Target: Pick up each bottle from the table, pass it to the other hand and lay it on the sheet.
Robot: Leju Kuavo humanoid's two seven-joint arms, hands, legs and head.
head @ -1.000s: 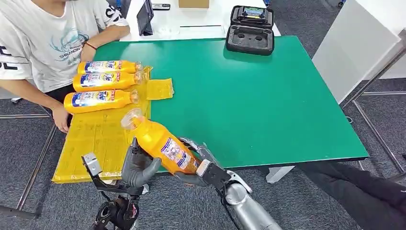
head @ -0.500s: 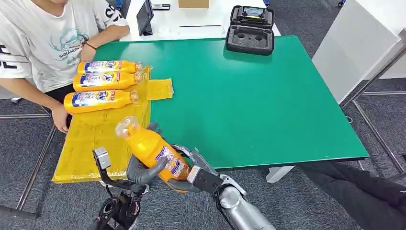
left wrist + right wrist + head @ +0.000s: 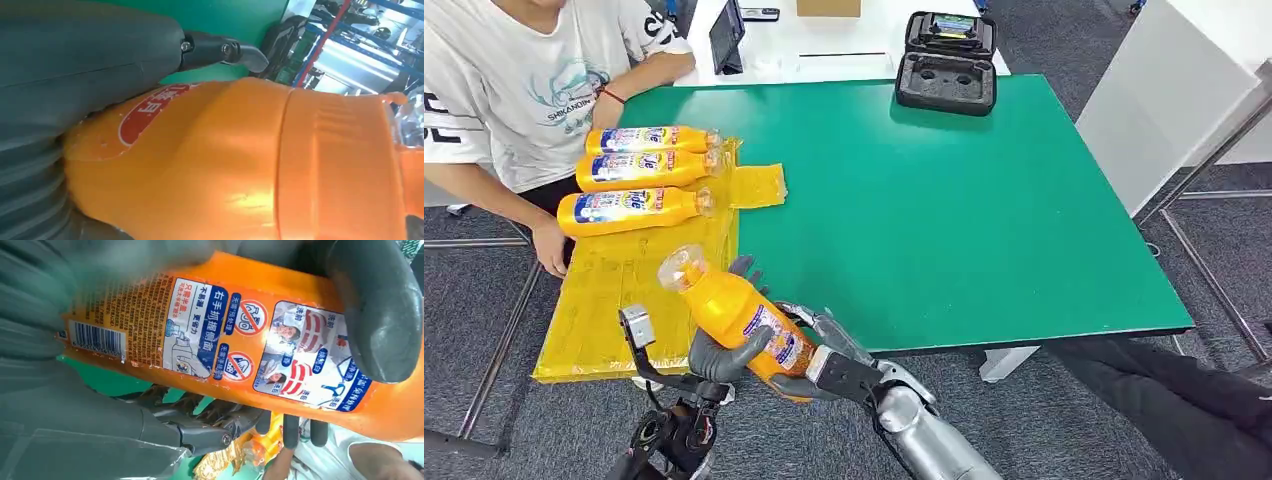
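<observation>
The orange bottle (image 3: 742, 315) hangs in mid-air off the near edge of the green table (image 3: 944, 220), held by both hands at once, which reads as the handover between them. The right hand (image 3: 824, 350) wraps its base from four o'clock; the left hand (image 3: 724, 350) cups its middle from seven o'clock, fingers spread behind it. Its cap tilts toward eleven o'clock, at the yellow sheet (image 3: 624, 290), where three bottles (image 3: 629, 208) already lie side by side near a seated person (image 3: 514, 90).
</observation>
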